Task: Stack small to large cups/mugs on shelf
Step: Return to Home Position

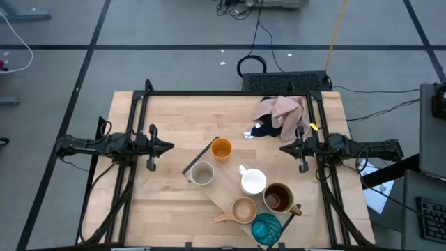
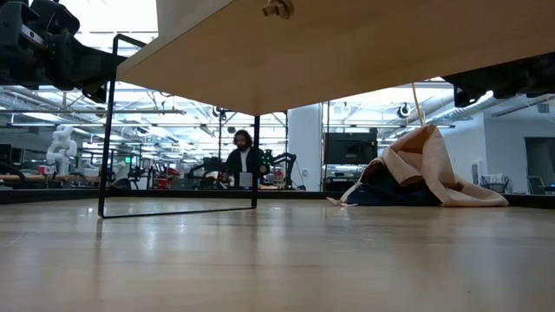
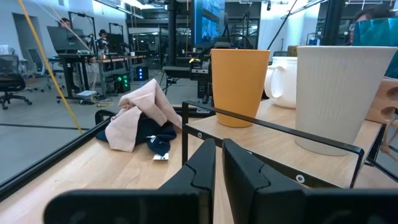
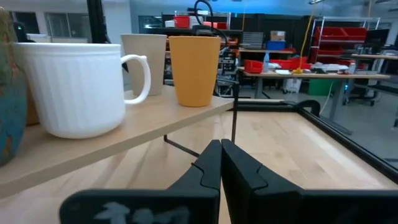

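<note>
The shelf (image 1: 224, 192), a light wooden board on thin dark end rails, lies slantwise on the table. Standing on it are an orange cup (image 1: 221, 148), a beige-grey cup (image 1: 202, 173), a white handled mug (image 1: 253, 181), a dark brown mug (image 1: 277, 198), a tan handled cup (image 1: 243, 209) and a teal cup (image 1: 265, 228). My left gripper (image 1: 167, 146) hovers level at the table's left, shut, pointing at the shelf's far end. My right gripper (image 1: 284, 148) hovers level at the right, shut and holding nothing. Neither touches a cup.
A pink cloth (image 1: 286, 111) lies bunched over a navy cloth (image 1: 265, 129) at the far right, close to my right gripper. A dark metal frame (image 1: 209, 93) runs along the table's edges. Bare wood lies at the near left. A person (image 2: 245, 160) stands far behind the table.
</note>
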Robot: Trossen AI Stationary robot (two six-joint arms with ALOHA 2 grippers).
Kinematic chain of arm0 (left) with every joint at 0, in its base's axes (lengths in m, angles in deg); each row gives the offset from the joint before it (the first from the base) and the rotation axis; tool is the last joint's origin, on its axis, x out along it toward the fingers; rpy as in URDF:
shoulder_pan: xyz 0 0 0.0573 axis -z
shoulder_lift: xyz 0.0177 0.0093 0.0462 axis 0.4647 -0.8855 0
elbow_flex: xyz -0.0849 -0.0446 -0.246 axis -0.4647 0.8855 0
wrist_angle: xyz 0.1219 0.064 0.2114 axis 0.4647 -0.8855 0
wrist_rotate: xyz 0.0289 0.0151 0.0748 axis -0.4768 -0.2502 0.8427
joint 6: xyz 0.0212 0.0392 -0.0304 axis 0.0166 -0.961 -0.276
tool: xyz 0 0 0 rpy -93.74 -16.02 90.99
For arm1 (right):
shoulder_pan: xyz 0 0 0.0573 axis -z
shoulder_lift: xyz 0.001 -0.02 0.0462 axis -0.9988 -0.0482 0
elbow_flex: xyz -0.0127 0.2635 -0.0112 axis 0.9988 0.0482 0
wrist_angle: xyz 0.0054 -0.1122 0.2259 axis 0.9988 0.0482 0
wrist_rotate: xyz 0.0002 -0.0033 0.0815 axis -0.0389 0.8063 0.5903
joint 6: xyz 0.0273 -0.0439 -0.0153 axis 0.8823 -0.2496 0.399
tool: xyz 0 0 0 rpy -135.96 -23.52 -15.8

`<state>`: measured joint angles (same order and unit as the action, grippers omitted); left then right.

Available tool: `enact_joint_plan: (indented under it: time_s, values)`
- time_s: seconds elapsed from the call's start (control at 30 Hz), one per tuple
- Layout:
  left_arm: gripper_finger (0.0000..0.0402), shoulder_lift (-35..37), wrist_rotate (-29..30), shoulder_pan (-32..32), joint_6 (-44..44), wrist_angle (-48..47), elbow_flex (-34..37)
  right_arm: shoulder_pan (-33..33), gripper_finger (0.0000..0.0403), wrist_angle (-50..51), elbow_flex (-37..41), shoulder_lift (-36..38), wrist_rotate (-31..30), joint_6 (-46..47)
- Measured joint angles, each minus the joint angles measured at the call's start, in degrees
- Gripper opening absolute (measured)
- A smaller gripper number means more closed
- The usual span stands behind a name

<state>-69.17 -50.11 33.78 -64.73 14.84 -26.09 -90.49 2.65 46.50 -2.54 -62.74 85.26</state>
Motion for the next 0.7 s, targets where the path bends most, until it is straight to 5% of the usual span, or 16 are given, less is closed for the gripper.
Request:
enact_joint_plan:
  time_s: [0.7]
  values:
    - [0.0031, 0.0, 0.02, 0.0, 0.01, -0.09, -0.02, 0.0, 0.0, -0.89, 0.02, -0.31, -0.53, 0.08]
